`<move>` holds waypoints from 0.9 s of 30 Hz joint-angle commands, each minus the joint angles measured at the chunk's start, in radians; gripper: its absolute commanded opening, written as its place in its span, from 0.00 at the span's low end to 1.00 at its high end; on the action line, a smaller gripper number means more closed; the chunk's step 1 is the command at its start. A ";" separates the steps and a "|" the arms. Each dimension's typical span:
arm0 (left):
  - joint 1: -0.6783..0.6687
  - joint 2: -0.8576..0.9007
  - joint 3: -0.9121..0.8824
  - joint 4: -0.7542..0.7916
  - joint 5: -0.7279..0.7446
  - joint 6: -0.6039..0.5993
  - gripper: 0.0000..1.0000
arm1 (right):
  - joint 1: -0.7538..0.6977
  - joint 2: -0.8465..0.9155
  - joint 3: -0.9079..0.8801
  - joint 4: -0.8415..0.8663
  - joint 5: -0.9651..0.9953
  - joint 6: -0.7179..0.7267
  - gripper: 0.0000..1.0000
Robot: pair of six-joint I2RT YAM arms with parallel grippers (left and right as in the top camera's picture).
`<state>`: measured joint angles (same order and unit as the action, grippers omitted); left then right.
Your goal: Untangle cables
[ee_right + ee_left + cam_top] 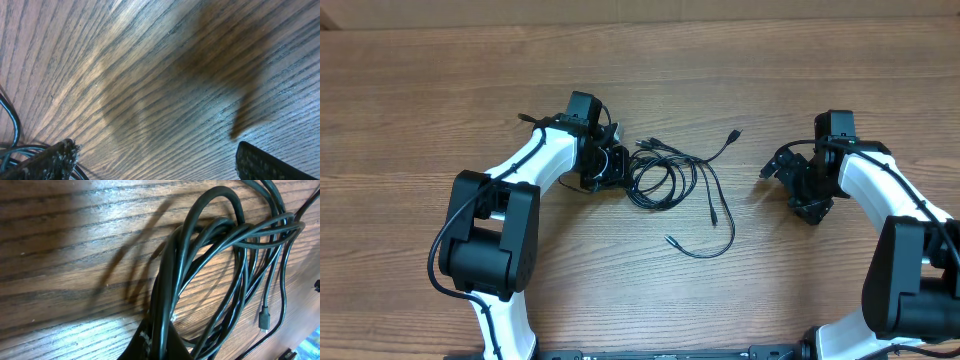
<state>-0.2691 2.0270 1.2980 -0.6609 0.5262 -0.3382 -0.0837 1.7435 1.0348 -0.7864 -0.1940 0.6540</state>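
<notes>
The cables (665, 178) lie in a tangled coil of thin black cords at mid-table, with loose plug ends trailing right and toward the front. My left gripper (623, 168) sits at the coil's left edge, shut on a bunch of the cords. In the left wrist view the fingers (150, 347) pinch several strands of the cables (225, 250), which loop away over the wood; a small plug (263, 318) lies at the right. My right gripper (786, 186) stands open to the right of the coil, apart from it. Its fingertips (55, 159) are spread wide over bare wood, with nothing between them.
One cord end with a plug (734, 134) reaches toward the right gripper; another curls to the front (673, 240). A cord strand (11, 122) shows at the left edge of the right wrist view. The wooden table (640, 70) stretches beyond both arms.
</notes>
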 commanded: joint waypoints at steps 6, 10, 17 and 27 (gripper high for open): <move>-0.008 -0.005 0.013 0.002 -0.013 -0.006 0.04 | 0.002 -0.027 0.008 0.003 0.007 -0.005 1.00; -0.008 -0.005 0.013 0.003 -0.010 -0.006 0.04 | 0.002 -0.027 0.008 0.003 0.007 -0.005 1.00; 0.000 -0.006 0.016 0.061 0.209 0.143 0.04 | 0.002 -0.027 0.008 0.003 0.007 -0.005 1.00; 0.079 -0.008 0.106 0.030 0.706 0.421 0.04 | 0.002 -0.027 0.008 0.003 0.007 -0.005 1.00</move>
<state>-0.2298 2.0270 1.3529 -0.6235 0.9855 -0.0532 -0.0834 1.7435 1.0348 -0.7860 -0.1940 0.6540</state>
